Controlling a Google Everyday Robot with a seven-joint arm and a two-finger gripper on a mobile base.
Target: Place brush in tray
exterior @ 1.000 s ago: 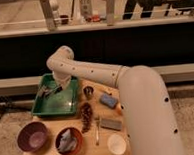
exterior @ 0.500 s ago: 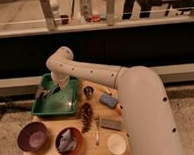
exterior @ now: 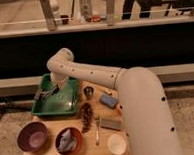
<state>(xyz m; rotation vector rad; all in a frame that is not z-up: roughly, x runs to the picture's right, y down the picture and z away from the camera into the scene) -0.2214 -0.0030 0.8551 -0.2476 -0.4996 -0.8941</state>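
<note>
Table (exterior: 94, 152) carries tray (exterior: 67, 102), purple bowl (exterior: 32, 136), pinecone (exterior: 86, 117), fork (exterior: 97, 130).

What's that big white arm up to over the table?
A white robot arm reaches over a wooden table. Its two-finger hand is shut on what looks like a slim black brush, low over the large green plastic tray on the table's far side. The brush is not yet let go. The round purple bowl and orange-red bowl sit nearer, apart from the hand.
</note>
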